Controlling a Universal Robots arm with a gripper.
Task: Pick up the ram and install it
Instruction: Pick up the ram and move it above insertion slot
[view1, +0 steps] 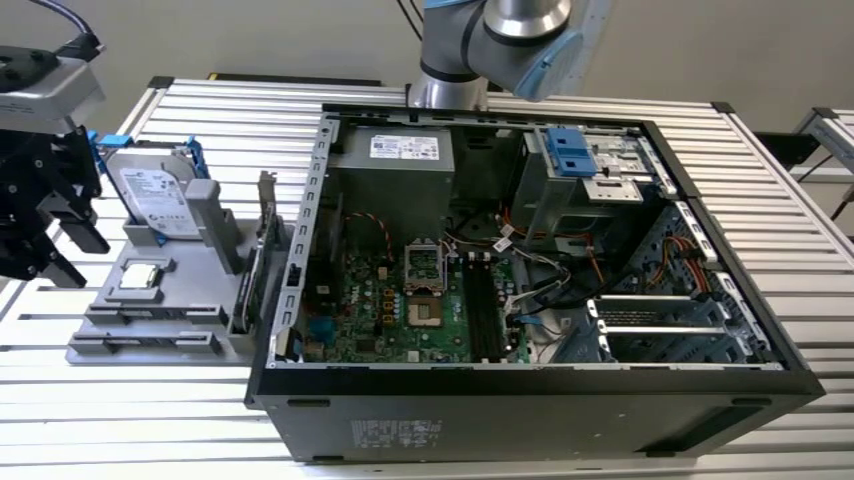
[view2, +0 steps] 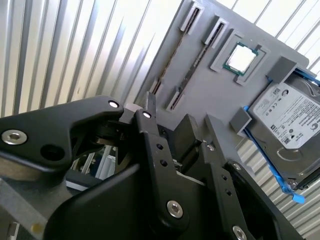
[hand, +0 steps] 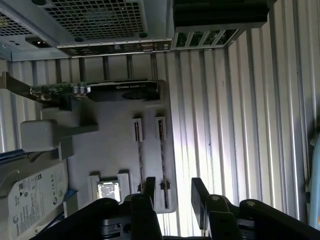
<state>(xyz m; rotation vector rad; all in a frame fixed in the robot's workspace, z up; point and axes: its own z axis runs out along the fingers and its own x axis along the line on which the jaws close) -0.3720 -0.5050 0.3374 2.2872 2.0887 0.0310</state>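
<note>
The ram shows edge-on in both wrist views as a thin stick (hand: 161, 160) (view2: 196, 62) standing between small grey holders on the grey fixture tray (view1: 150, 305). A second thin stick (hand: 139, 159) stands parallel beside it. My black gripper (view1: 67, 255) hangs at the exterior view's left, just off the tray's outer edge and apart from the sticks. It is open (hand: 175, 192) (view2: 182, 125), and nothing lies between its fingers (hand: 199, 195).
The tray also carries a silver hard drive (view1: 151, 195) in a blue frame, a processor chip (view1: 144, 280) and a dark expansion card (view1: 274, 250). To the exterior view's right lies the open computer case (view1: 747, 385), its green motherboard (view1: 400, 300) facing up.
</note>
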